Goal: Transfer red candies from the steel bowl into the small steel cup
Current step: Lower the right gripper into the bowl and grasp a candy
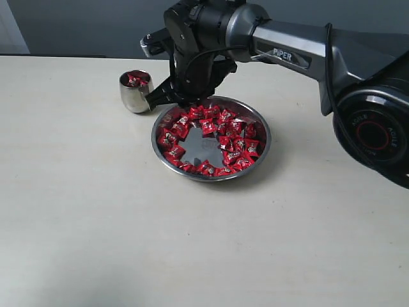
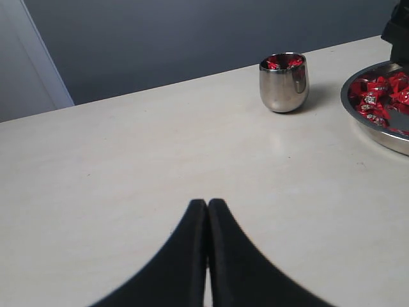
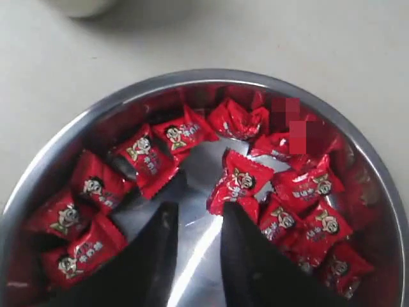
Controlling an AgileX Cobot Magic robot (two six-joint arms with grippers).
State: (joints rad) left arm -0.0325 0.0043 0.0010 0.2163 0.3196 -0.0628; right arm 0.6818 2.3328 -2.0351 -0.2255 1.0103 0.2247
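The wide steel bowl (image 1: 261,131) sits mid-table with many red candies (image 1: 230,137) ringed around a bare centre. In the right wrist view the bowl (image 3: 77,131) fills the frame, red candies (image 3: 239,182) lying all round. My right gripper (image 3: 199,214) is open well above the bare bowl floor, nothing between its fingers; one candy shows just past a fingertip. In the exterior view it (image 1: 167,96) hangs over the bowl's far-left rim. The small steel cup (image 1: 134,91) stands left of the bowl with red candies (image 2: 284,62) inside. My left gripper (image 2: 208,203) is shut, empty, above the table.
The cream table (image 1: 83,211) spreads wide to the left and front. The right arm (image 1: 300,54) reaches in from the right, over the bowl's far side. A dark wall (image 2: 192,38) runs behind the table's far edge.
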